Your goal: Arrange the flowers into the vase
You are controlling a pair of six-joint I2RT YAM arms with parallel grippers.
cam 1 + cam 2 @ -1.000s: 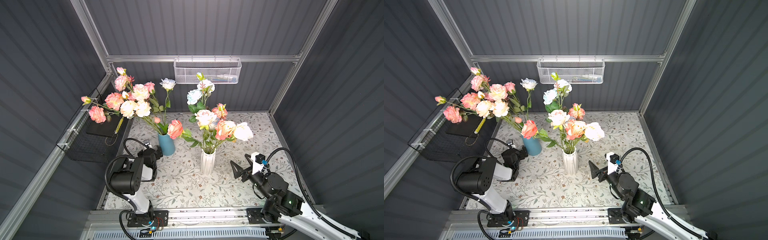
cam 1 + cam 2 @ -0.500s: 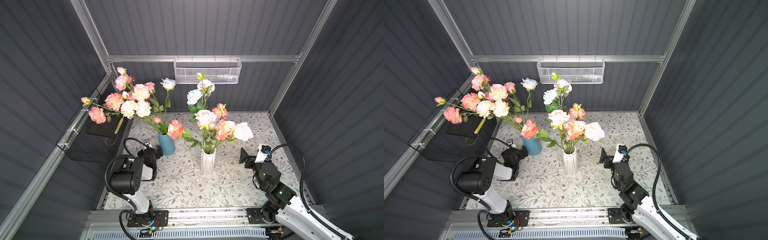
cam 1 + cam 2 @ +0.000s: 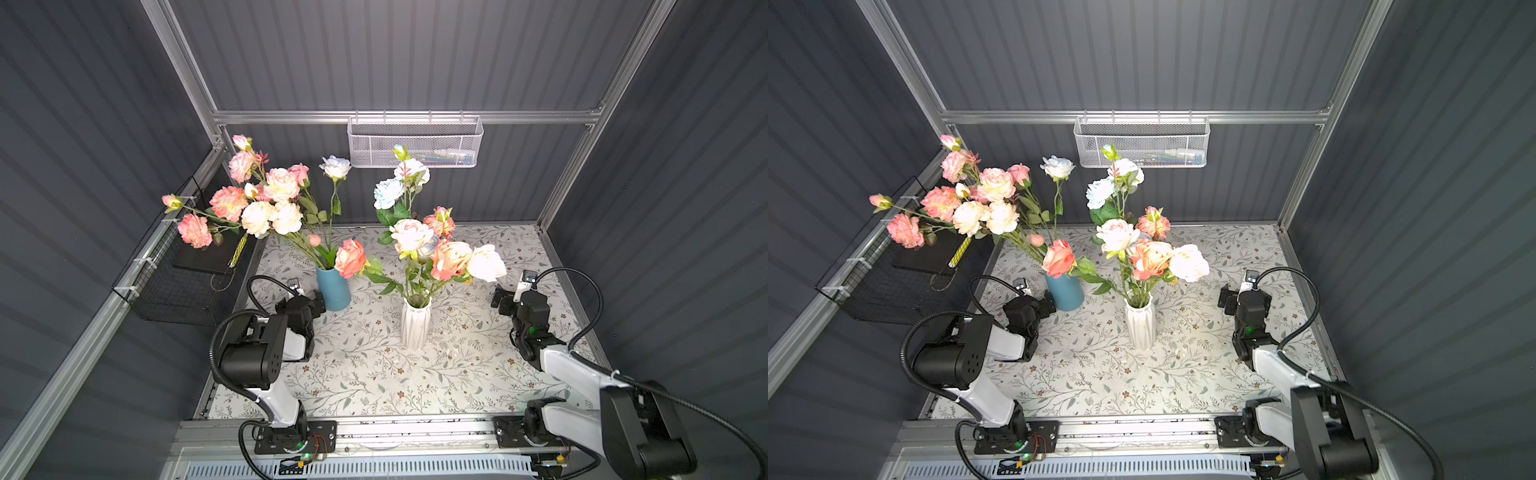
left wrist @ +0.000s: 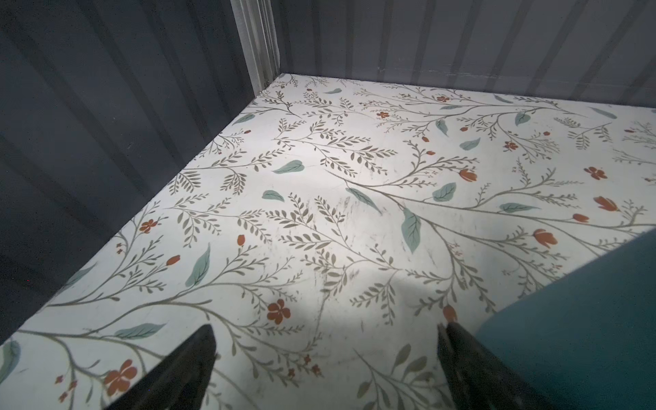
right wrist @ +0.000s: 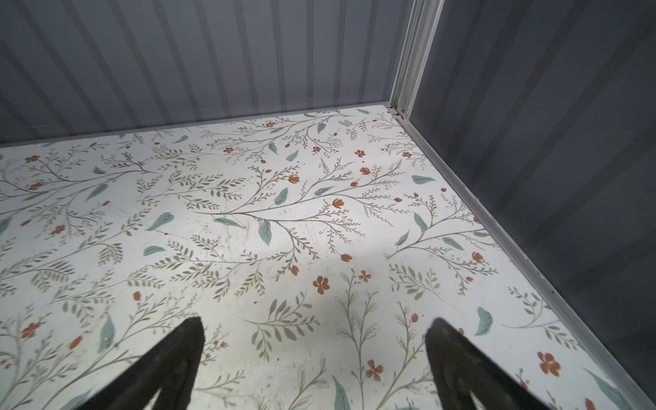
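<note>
White vase is holding some flowers; we're seeing more in blue vase beside it; L fingers, R fingers released.

A pale tabletop, printed all over with grey-green sprigs, teal leaves and small rust-red blossoms, runs back to dark ribbed walls on three sides. Two vases stand upright on it, apart from each other: a blue vase toward the left side and a white ribbed vase near the middle. Faint scuff marks show on the surface.
</note>
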